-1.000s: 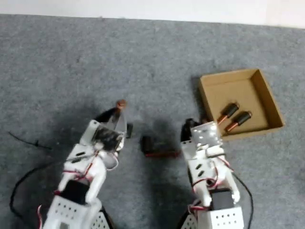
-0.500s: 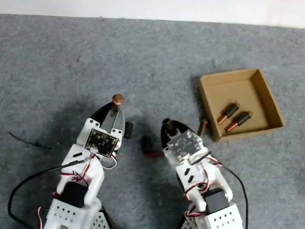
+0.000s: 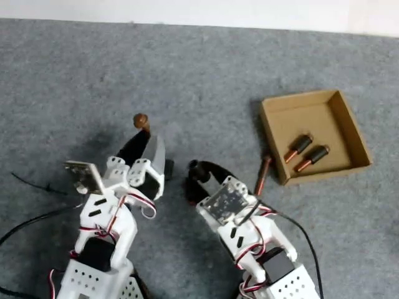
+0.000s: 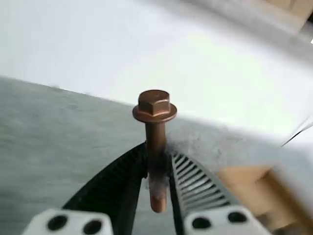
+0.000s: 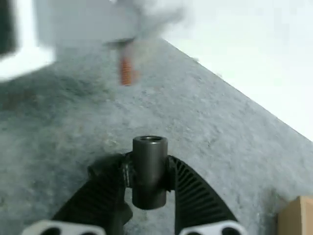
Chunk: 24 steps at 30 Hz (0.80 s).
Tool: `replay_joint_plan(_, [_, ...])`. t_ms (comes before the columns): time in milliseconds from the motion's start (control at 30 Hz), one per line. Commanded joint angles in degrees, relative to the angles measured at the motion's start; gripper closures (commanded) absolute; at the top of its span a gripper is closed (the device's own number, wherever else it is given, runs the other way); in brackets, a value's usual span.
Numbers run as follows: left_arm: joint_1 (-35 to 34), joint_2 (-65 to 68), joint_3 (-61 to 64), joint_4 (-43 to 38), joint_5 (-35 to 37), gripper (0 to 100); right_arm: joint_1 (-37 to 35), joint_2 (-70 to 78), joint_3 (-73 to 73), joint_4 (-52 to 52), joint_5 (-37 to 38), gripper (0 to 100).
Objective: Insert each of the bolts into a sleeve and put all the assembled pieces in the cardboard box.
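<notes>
Two parts are up off the carpet right now, one per arm. The left gripper [image 4: 157, 164] has its fingers closed tight on the shank of a copper bolt [image 4: 154, 120]. The hex head pokes out past the fingertips and the thread end sits back between them. The right gripper [image 5: 147, 171] is clamped around a black sleeve [image 5: 149, 147], which stands between the fingers with its open bore facing out beyond the tips. My guess is that's deliberate, since gripping both by the middle leaves the ends free for mating. A blurry copper bit hangs out ahead of the right fingers, probably that same bolt, but I can't say for sure.

Off to the outer side of the right fingers there's the cardboard box [image 3: 273, 114] with two assembled pieces [image 3: 305, 152] lying side by side in it, copper ends pointing toward the arms. A loose bolt [image 3: 262, 175] lies just outside its wall. A small dark piece [image 3: 168, 167], maybe another sleeve, sits between the two grippers
</notes>
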Motion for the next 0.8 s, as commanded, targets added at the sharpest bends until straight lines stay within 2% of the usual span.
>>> replay_joint_plan(0, [3.82, -0.92, 1.27, -3.96, 12.4, 99, -1.98, -0.84, 8.66, -2.15, 4.04, 99.4])
replay_joint_plan(167, [7.96, -0.84, 1.27, -3.69, 12.4, 99, -1.98, -0.84, 8.66, -2.15, 5.01, 99.4])
replay_joint_plan(267, [10.15, -0.92, 1.27, -0.35, 12.4, 99, -1.71, -0.84, 8.66, -2.07, 5.1, 99.4])
replay_joint_plan(500, [10.68, -1.01, 1.27, 2.99, 12.4, 99, -0.04, -1.01, 8.66, -1.98, 5.1, 99.4])
replay_joint_plan(767, [10.86, -1.01, 0.75, 2.99, 12.4, 99, 1.63, -0.92, 8.66, -2.07, 5.1, 99.4])
